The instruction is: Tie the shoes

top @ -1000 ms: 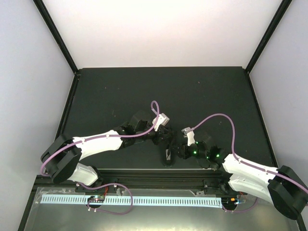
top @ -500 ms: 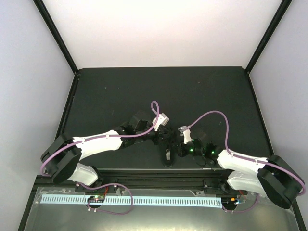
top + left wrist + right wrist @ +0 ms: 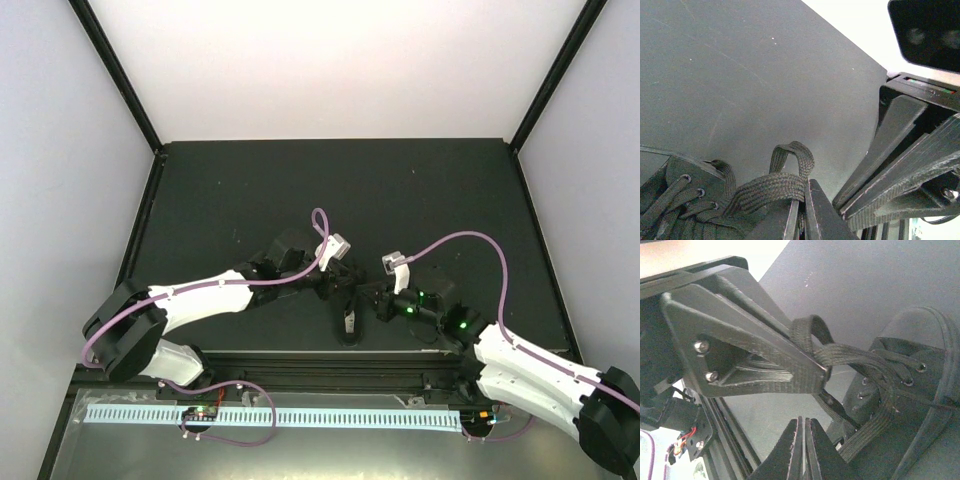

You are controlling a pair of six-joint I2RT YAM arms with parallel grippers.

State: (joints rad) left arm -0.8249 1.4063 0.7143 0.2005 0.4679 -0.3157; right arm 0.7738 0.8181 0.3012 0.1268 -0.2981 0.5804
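Observation:
The small black shoe (image 3: 348,326) lies near the table's front edge between both arms, its pale insole patch showing. My left gripper (image 3: 345,291) hovers over the shoe's far end and is shut on a loop of black lace (image 3: 774,187); the loop arches above its tips (image 3: 804,196). The shoe's eyelets (image 3: 675,210) lie at the lower left of the left wrist view. My right gripper (image 3: 369,305) sits just right of the shoe, jaws shut with nothing visible between them (image 3: 802,424). In the right wrist view the lace (image 3: 812,331) runs from the left gripper's fingers (image 3: 790,372) to the shoe (image 3: 920,390).
The black table mat (image 3: 340,190) stretches behind the shoe. A black rail (image 3: 330,362) runs along the front edge just behind the arm bases. Purple cables (image 3: 455,242) arc over both wrists. White walls enclose the workspace.
The right arm swung toward the shoe and then back a little to the right; its cable arc shifted. The left gripper has kept hold of the lace loop and barely moved.

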